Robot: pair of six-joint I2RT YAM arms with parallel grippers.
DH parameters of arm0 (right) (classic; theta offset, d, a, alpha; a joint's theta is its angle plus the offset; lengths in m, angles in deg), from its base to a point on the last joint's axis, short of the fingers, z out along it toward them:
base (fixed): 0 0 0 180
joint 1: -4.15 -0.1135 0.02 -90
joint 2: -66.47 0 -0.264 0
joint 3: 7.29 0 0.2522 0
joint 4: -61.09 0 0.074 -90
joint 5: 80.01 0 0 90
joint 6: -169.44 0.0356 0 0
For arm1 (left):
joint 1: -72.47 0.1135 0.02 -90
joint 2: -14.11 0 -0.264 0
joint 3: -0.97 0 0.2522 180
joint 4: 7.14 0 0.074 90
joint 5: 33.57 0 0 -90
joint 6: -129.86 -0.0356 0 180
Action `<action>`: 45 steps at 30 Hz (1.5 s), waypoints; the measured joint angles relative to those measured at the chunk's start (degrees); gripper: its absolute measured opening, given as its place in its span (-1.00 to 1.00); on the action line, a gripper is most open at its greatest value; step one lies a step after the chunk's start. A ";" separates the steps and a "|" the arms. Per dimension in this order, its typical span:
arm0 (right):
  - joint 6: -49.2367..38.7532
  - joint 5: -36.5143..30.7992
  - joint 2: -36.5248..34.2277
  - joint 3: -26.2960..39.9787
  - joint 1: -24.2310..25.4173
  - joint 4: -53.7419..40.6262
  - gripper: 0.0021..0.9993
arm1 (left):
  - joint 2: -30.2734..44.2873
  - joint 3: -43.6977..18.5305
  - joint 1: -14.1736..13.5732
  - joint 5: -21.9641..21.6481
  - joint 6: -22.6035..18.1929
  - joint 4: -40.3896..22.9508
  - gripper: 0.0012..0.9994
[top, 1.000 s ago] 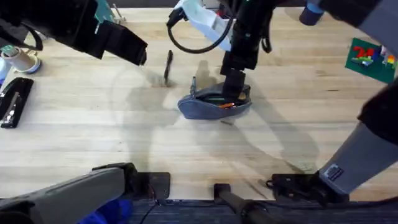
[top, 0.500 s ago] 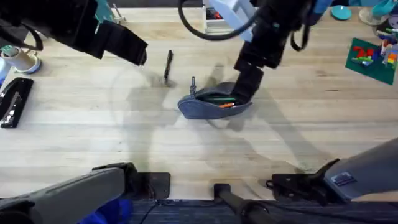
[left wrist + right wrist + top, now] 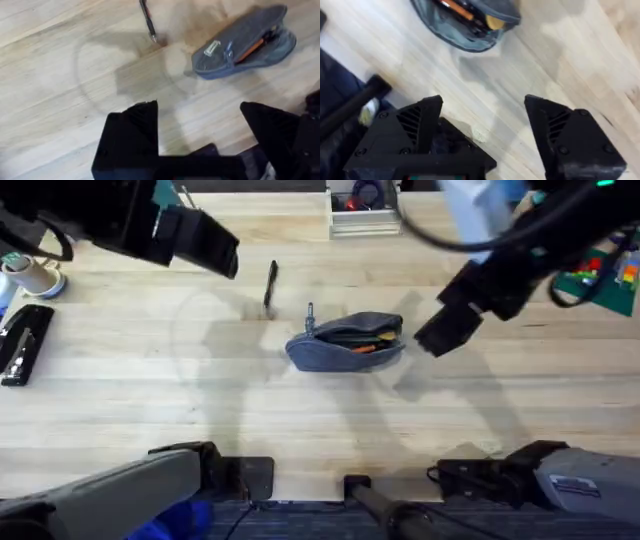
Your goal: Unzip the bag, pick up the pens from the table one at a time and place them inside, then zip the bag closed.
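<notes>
The blue-grey bag (image 3: 345, 342) lies unzipped in the middle of the table (image 3: 300, 420), with orange and dark items showing inside. In the left wrist view the bag (image 3: 245, 45) has its zipper pull at one end; the right wrist view shows the open bag (image 3: 465, 20) too. One slim black pen (image 3: 270, 286) rests on the wood to the bag's far left, its tip visible as the pen (image 3: 148, 22). My left gripper (image 3: 222, 255) hovers open, left of the pen, holding nothing. Just right of the bag, my right gripper (image 3: 440, 332) is open and empty.
A black stapler (image 3: 22, 343) and a beige cup on a saucer sit at the left edge. A white wire tray (image 3: 362, 212) stands at the far middle. A green plate with coloured bricks (image 3: 598, 272) is at the far right.
My right gripper has drawn back from over the bag's opening to the right and now hangs beside it. The left arm, the pen and the bag have stayed put.
</notes>
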 joint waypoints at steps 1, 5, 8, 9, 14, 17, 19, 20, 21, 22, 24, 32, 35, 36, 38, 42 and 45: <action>0.78 -0.05 1.09 0.00 0.91 0.14 1.00 | 0.00 0.00 0.00 0.02 1.16 0.37 0.99; 3.15 -0.20 5.26 0.00 3.92 0.35 1.00 | 0.00 0.00 0.00 -0.04 4.65 1.52 0.99; 4.75 -0.42 8.54 0.00 5.87 0.30 1.00 | 0.00 0.00 -0.39 -1.46 7.70 2.77 0.99; 5.44 -0.74 9.57 0.00 6.41 0.24 1.00 | 0.07 0.00 -0.83 -2.48 8.67 2.98 0.99; 9.01 -4.55 14.52 0.00 7.72 -1.62 1.00 | 2.12 0.00 -5.82 -8.03 13.28 5.96 0.99; 10.93 -6.56 17.38 0.00 7.72 -2.76 1.00 | 4.83 0.00 -8.51 -10.86 15.95 9.23 0.99; 12.08 -7.35 19.34 0.00 7.72 -3.23 1.00 | 7.01 0.00 -9.78 -12.36 17.52 11.49 0.99; 12.76 -7.73 20.33 0.00 7.72 -3.39 1.00 | 8.13 0.00 -10.14 -12.85 18.24 12.41 0.99; 13.44 -8.21 21.18 0.00 7.72 -3.62 1.00 | 9.36 0.00 -10.40 -13.35 18.94 13.27 0.99; 14.25 -8.77 22.04 0.00 7.72 -4.05 1.00 | 10.34 0.00 -10.47 -13.62 19.54 13.84 0.99; 15.99 -10.21 23.60 -0.02 7.72 -5.35 1.00 | 12.60 0.00 -10.47 -14.07 20.54 15.06 0.99; 20.00 -13.78 30.58 -3.57 7.72 -6.34 1.00 | 22.13 0.00 -10.47 -15.06 21.98 20.53 0.99; 20.65 -14.12 32.36 -5.55 7.72 -6.30 1.00 | 25.45 0.00 -10.47 -15.08 22.19 22.74 0.99; 20.79 -14.17 32.73 -6.09 7.72 -6.30 1.00 | 26.54 0.00 -10.47 -15.08 22.20 23.31 0.99; 21.06 -14.29 33.25 -7.03 7.72 -6.32 1.00 | 28.50 0.00 -10.47 -15.08 22.21 24.04 0.99; 21.41 -14.35 33.29 -7.58 7.72 -6.17 1.00 | 31.84 0.00 -10.75 -15.65 22.27 25.59 0.99; 21.60 -14.96 33.29 -7.61 7.72 -6.17 1.00 | 34.19 0.00 -11.76 -17.42 23.04 26.75 0.99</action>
